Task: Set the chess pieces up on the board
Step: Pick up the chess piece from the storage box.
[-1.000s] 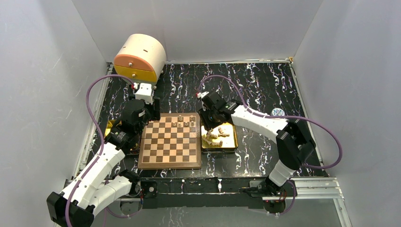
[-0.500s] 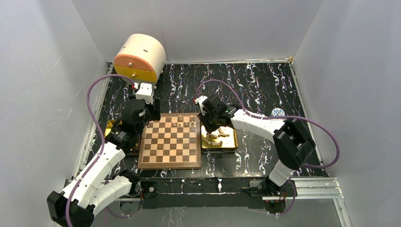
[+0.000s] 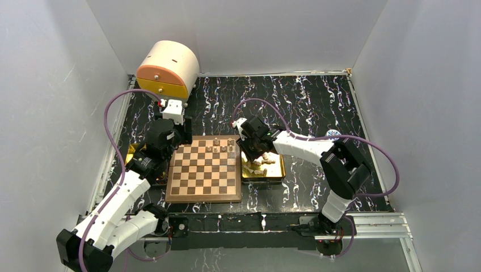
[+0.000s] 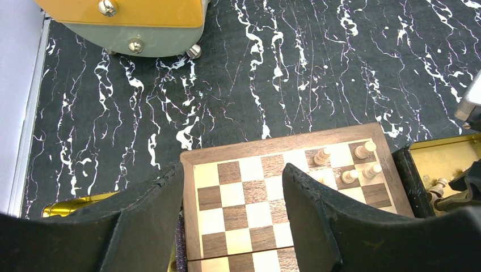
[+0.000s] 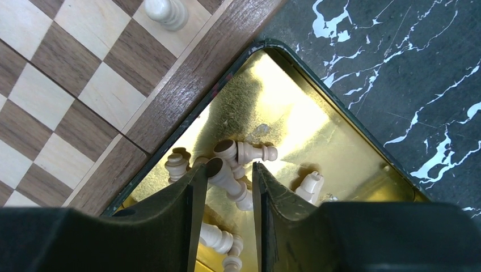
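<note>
Right pincer (image 5: 228,166) narrowly parted, straddling one lying chess piece (image 5: 227,180) in the gold tray (image 5: 295,130); I judged a pickup imminent | tray sat against the board (image 5: 170,96), keeping carries short | few pieces (image 4: 322,156) stood on far rows | left pincer (image 4: 232,170) wide, empty, over board's far-left corner.

Plain pale grey walls (image 3: 51,85) close in the left, back and right of the frame around an evenly lit black surface (image 3: 306,102) veined with white like marble, with a rounded cream-and-orange box (image 3: 168,68) at its upper left corner and a silver metal rail (image 3: 374,225) along its lower edge.
</note>
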